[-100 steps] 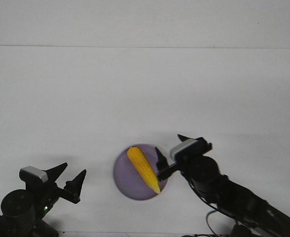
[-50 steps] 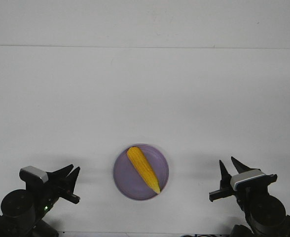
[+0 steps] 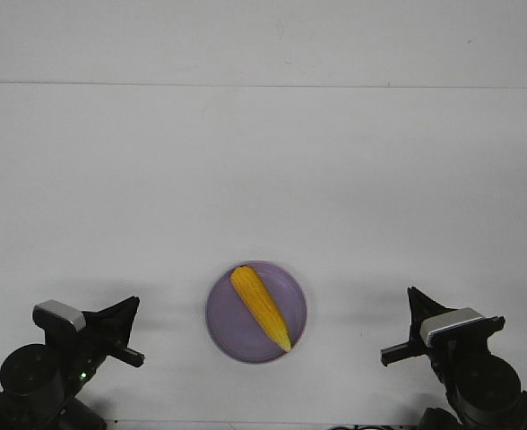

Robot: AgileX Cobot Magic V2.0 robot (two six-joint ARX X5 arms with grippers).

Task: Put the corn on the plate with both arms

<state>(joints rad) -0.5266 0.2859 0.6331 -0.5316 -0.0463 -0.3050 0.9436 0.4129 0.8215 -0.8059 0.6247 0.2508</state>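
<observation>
The yellow corn (image 3: 261, 307) lies diagonally on the lavender plate (image 3: 223, 321), pointed end toward the near right rim. The plate sits on the white table, near its front edge and at the middle. My left gripper (image 3: 133, 305) is at the lower left, well away from the plate, with its fingers together and nothing in them. My right gripper (image 3: 413, 296) is at the lower right, also away from the plate, fingers together and holding nothing.
The white table (image 3: 263, 179) stretches back past a thin seam. Both grippers with silver-grey top pieces (image 3: 57, 315) sit at the front corners.
The right arm has drawn back from the plate to the lower right, leaving the corn on it. Both grippers have gone from open to shut.
</observation>
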